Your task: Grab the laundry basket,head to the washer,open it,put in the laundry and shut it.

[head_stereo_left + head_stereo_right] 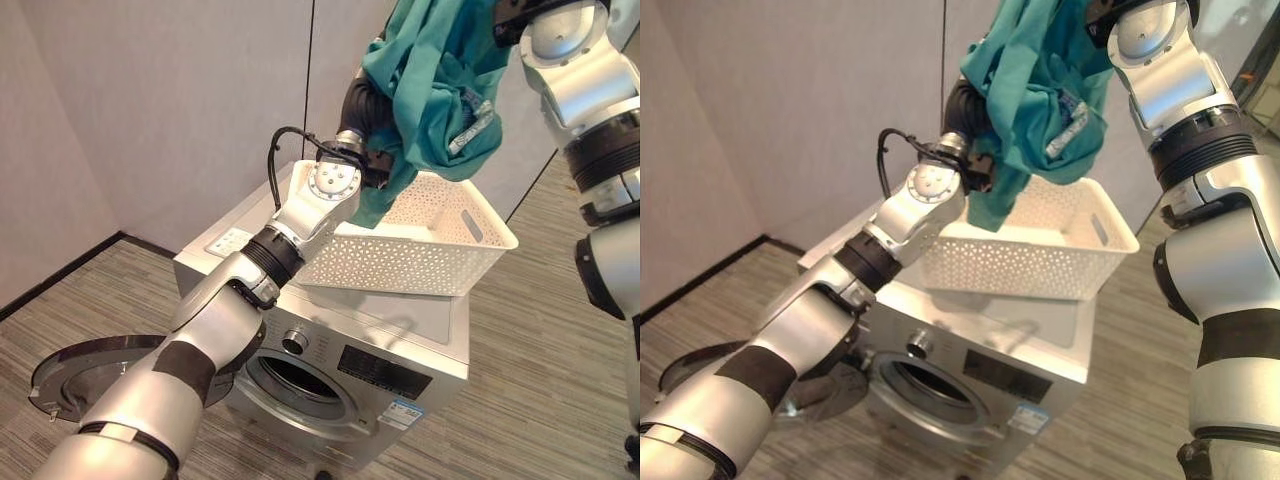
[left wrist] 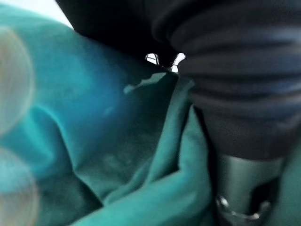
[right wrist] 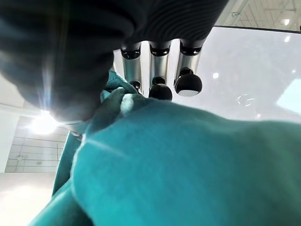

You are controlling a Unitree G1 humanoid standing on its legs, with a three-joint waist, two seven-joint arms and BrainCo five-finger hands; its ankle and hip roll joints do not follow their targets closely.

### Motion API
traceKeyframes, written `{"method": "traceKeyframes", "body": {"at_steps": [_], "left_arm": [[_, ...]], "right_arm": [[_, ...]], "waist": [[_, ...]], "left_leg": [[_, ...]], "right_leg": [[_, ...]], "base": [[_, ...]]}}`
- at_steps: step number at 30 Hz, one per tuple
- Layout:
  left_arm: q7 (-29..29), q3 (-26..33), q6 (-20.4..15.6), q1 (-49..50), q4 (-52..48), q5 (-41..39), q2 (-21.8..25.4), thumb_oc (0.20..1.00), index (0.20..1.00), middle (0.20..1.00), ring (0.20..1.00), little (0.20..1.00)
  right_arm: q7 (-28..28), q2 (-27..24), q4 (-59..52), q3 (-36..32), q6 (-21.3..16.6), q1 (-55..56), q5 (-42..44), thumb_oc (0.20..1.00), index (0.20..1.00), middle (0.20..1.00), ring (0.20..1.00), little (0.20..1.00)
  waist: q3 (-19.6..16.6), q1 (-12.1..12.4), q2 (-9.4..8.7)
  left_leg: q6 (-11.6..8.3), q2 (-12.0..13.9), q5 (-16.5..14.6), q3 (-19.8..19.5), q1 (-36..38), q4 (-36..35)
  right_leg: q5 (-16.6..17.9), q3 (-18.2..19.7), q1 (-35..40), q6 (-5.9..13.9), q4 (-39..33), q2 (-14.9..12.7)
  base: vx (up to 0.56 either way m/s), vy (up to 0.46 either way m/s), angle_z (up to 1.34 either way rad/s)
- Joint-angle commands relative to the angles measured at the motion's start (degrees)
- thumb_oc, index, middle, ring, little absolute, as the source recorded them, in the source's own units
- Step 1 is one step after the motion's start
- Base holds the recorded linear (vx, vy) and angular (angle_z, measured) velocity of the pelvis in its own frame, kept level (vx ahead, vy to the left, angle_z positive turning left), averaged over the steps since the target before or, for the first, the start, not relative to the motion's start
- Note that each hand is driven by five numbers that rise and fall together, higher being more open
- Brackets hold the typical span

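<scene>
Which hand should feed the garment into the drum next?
Left, probably. The left hand is in the teal garment lower down, just above the basket and nearer the open drum. The right hand pinches the cloth much higher up.

So the washer (image 1: 400, 330) sits on the striped floor (image 1: 520, 330) near the wall corner, its round door (image 1: 75, 375) swung wide open out at 8 o'clock. On the washer's flat top there's a white perforated laundry basket (image 1: 420, 245), sitting toward the 1 o'clock side and hanging slightly over the edge.
</scene>
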Motion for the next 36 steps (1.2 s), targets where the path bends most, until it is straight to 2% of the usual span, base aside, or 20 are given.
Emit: {"method": "traceKeyframes", "body": {"at_steps": [1, 2, 3, 4, 5, 14, 15, 16, 17, 24, 27, 31, 36], "left_arm": [[0.27, 4.33, -5.03, -3.24, 0.64, -1.09, 0.82, 1.000, 1.000, 1.000, 1.000, 1.000], [0.33, 4.68, -5.32, -2.72, -0.11, -1.16, 1.05, 1.000, 1.000, 1.000, 1.000, 1.000], [0.34, 4.91, -5.40, -2.32, -0.22, -0.97, 1.21, 0.561, 0.561, 0.561, 0.561, 0.561], [0.30, 5.03, -5.50, -2.04, -0.33, -0.97, 1.28, 0.291, 0.291, 0.291, 0.291, 0.291], [0.40, 5.25, -5.58, -1.91, -0.23, -1.01, 1.36, 0.200, 0.200, 0.200, 0.200, 0.200], [1.58, 7.20, -6.83, -0.66, -1.46, 0.91, 1.92, 0.200, 0.200, 0.200, 0.200, 0.200], [2.12, 7.77, -7.05, -0.61, -1.54, 1.58, 1.92, 0.200, 0.200, 0.200, 0.200, 0.200], [2.31, 7.82, -7.07, -0.74, -1.24, 1.96, 1.87, 0.200, 0.200, 0.200, 0.200, 0.200], [2.66, 8.07, -7.24, -0.98, -1.11, 2.40, 1.96, 0.200, 0.200, 0.200, 0.200, 0.200], [3.08, 9.47, -7.87, -2.53, 0.41, 2.08, 2.90, 0.200, 0.200, 0.200, 0.200, 0.200], [3.22, 10.35, -8.03, -3.41, 1.05, 1.35, 3.84, 0.200, 0.200, 0.200, 0.200, 0.200], [3.83, 12.02, -8.63, -4.44, 0.46, 0.62, 5.97, 0.200, 0.200, 0.200, 0.200, 0.200], [4.88, 13.42, -9.51, -7.86, 0.34, 0.28, 10.44, 0.200, 0.200, 0.200, 0.200, 0.200]], "right_arm": [[-2.48, -2.90, 6.18, 0.66, -2.62, -6.81, -0.48, 0.200, 0.200, 0.200, 0.200, 0.200], [-2.60, -2.90, 5.91, 0.46, -2.73, -6.77, -0.31, 0.200, 0.200, 0.200, 0.200, 0.200], [-2.54, -2.99, 6.02, 0.27, -2.87, -6.55, -0.15, 0.200, 0.200, 0.200, 0.200, 0.200], [-2.56, -3.11, 6.16, 0.26, -3.01, -6.48, -0.10, 0.200, 0.200, 0.200, 0.200, 0.200], [-2.55, -3.21, 6.42, 0.21, -3.12, -6.33, 0.08, 0.200, 0.200, 0.200, 0.200, 0.200], [-2.77, -3.38, 6.03, -0.43, -4.27, -5.07, 0.69, 0.200, 0.200, 0.200, 0.200, 0.200], [-2.77, -3.43, 5.11, -1.35, -4.95, -4.45, 1.60, 0.260, 0.260, 0.260, 0.260, 0.260], [-2.67, -3.58, 4.85, -1.51, -5.23, -4.20, 1.89, 0.501, 0.501, 0.501, 0.501, 0.501], [-2.44, -3.63, 4.52, -1.55, -5.56, -4.10, 2.31, 1.000, 1.000, 1.000, 1.000, 1.000], [5.59, -3.00, 7.64, -0.61, -8.16, -3.67, 17.71, 1.000, 1.000, 1.000, 1.000, 1.000], [8.51, -3.48, 8.64, -0.87, -8.16, -2.42, 22.61, 1.000, 1.000, 1.000, 1.000, 1.000], [10.15, -5.58, 9.62, -1.10, -7.69, -0.80, 25.57, 1.000, 1.000, 1.000, 1.000, 1.000], [9.90, -9.01, 11.30, -3.07, -7.26, 2.71, 23.84, 1.000, 1.000, 1.000, 1.000, 1.000]], "waist": [[0.09, 0.50, -1.69], [0.18, 0.48, -1.66], [0.17, 0.46, -1.67], [0.18, 0.46, -1.68], [0.19, 0.43, -1.67], [0.25, 0.24, -1.80], [0.21, 0.23, -1.83], [0.18, 0.19, -1.88], [0.27, 0.09, -1.92], [0.44, -0.22, -2.26], [0.54, -0.44, -2.35], [0.52, -0.64, -2.37], [0.43, -0.74, -1.76]], "left_leg": [[1.64, 1.57, 0.76, 1.15, 4.96, 1.68], [1.61, 1.60, 0.82, 1.23, 5.02, 1.63], [1.60, 1.61, 0.79, 1.33, 5.10, 1.56], [1.61, 1.61, 0.79, 1.35, 5.09, 1.50], [1.62, 1.55, 0.75, 1.41, 5.07, 1.41], [1.62, 1.45, 0.69, 1.75, 5.21, 1.00], [1.67, 1.44, 0.56, 1.80, 5.17, 0.97], [1.69, 1.42, 0.54, 1.77, 5.14, 0.93], [1.71, 1.33, 0.50, 1.86, 5.09, 0.88], [1.70, 0.85, 0.26, 2.53, 5.25, 0.43], [1.74, 0.66, 0.17, 2.80, 5.36, 0.36], [1.84, 0.43, 0.00, 3.21, 5.51, 0.28], [2.03, 0.08, -0.41, 3.52, 5.61, 0.23]], "right_leg": [[-8.49, 4.19, 3.45, 6.40, 0.20, -5.03], [-8.51, 4.17, 3.42, 6.43, 0.20, -5.00], [-8.50, 4.14, 3.42, 6.45, 0.20, -5.00], [-8.51, 4.19, 3.39, 6.44, 0.20, -5.00], [-8.56, 4.20, 3.37, 6.46, 0.20, -4.99], [-8.59, 4.27, 3.48, 6.43, 0.20, -5.07], [-8.58, 4.20, 3.48, 6.45, 0.20, -5.13], [-8.58, 4.16, 3.47, 6.48, 0.20, -5.16], [-8.52, 4.17, 3.43, 6.51, 0.20, -5.23], [-8.06, 4.32, 3.21, 6.76, 0.20, -5.65], [-7.87, 4.37, 3.17, 6.86, 0.20, -5.82], [-7.75, 4.51, 3.13, 7.03, 0.20, -5.98], [-7.70, 4.53, 2.97, 7.24, 0.20, -6.28]], "base": [[0.00, 0.000, 0.00], [0.00, 0.000, 0.00], [0.00, 0.000, 0.00], [0.00, 0.000, 0.00], [0.00, 0.000, 0.00], [0.00, 0.000, 0.00], [0.00, 0.000, 0.00], [0.00, 0.000, 0.00], [0.00, 0.000, 0.00], [0.00, 0.000, 0.00], [-0.01, 0.021, -0.04], [0.00, 0.000, 0.00], [0.00, 0.000, 0.00]]}}
